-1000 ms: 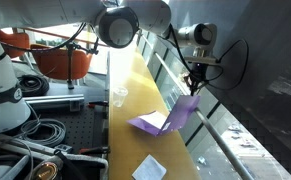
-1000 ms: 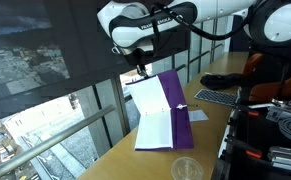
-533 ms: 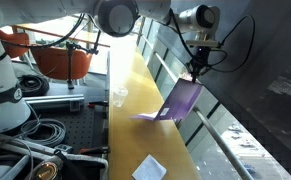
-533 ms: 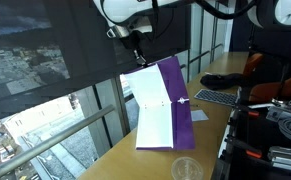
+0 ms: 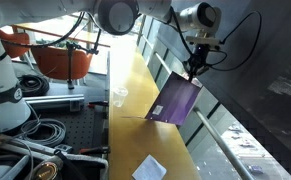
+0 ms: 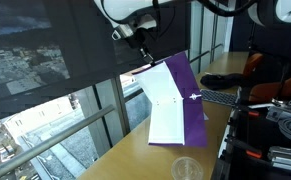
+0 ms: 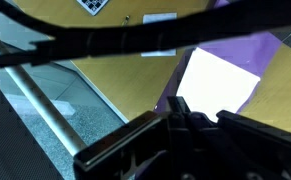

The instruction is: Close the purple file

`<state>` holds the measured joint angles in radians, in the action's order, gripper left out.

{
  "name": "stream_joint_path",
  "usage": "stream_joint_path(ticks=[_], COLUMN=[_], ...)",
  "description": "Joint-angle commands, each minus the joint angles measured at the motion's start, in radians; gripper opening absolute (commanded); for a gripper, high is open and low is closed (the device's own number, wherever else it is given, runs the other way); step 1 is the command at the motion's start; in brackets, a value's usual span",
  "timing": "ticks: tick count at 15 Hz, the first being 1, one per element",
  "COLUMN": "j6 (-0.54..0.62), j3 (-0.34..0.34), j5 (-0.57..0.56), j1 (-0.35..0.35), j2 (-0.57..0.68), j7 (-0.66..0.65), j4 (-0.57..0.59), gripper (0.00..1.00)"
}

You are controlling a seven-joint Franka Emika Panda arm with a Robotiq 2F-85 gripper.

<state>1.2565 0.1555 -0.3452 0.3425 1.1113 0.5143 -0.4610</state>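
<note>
Purple file (image 5: 175, 102) sits half open on the desk (image 5: 135, 135), along the edge by the window. One leaf lies flat and the other is tilted up steeply. The end effector (image 5: 193, 72) is closed on the top edge of the raised leaf, pinching the thin cover. That grip is why the leaf hangs in the air instead of dropping. I judge that a hold on the edge far from the spine gives good leverage to swing the leaf over, and that the closing is about halfway done.

In an exterior view the raised leaf shows white pages (image 6: 165, 108) with a purple band down their right side. The wrist view shows a white sheet (image 7: 220, 80) framed in purple. A cup (image 6: 186, 168) stands nearer on the desk, apart from the file.
</note>
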Motion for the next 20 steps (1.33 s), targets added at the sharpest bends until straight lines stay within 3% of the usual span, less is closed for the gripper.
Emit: stream_joint_path(ticks=[1, 11, 18, 19, 20], j6=[-0.008, 0.145, 0.268, 0.276, 0.289], j3=[-0.008, 0.000, 0.002, 0.001, 0.001], j5=[-0.040, -0.057, -0.052, -0.049, -0.049], j1=[-0.024, -0.083, -0.074, -0.071, -0.067], j2=[0.053, 0.199, 0.285, 0.293, 0.302], j7=[0.054, 0.141, 0.178, 0.177, 0.177], j4=[0.045, 0.042, 0.039, 0.038, 0.039], gripper=[0.00, 0.00, 0.00, 0.26, 0.27])
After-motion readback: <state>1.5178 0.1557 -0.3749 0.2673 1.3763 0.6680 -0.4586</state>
